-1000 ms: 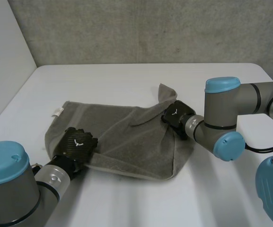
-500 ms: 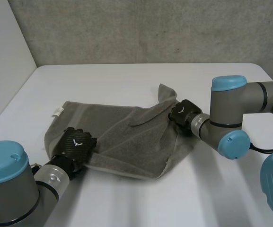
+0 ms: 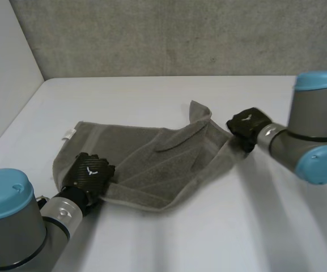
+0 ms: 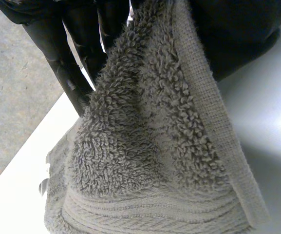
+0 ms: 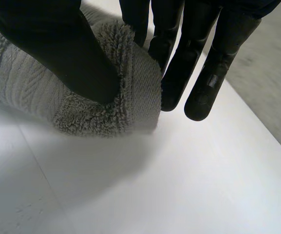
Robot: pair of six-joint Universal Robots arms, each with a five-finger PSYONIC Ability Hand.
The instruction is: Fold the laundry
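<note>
A grey terry towel (image 3: pixel 152 156) lies rumpled across the middle of the white table (image 3: pixel 169 238). My left hand (image 3: pixel 89 173) sits at the towel's near left edge, its fingers (image 4: pixel 67 58) and thumb pinching the cloth (image 4: pixel 145 136) between them. At the towel's right corner my right hand (image 3: pixel 247 126) has the thumb (image 5: pixel 57 48) pressing a fold of the cloth (image 5: pixel 101 102) against the fingers (image 5: pixel 203 78), with that corner held just above the table.
A small white label (image 3: pixel 68 134) sticks out at the towel's far left corner. A grey wall (image 3: pixel 169 34) runs behind the table's far edge. Bare tabletop lies in front of the towel and beyond it.
My right hand has closed on the towel's right corner and moved to the right, drawing the cloth out. The left hand has held still on its edge.
</note>
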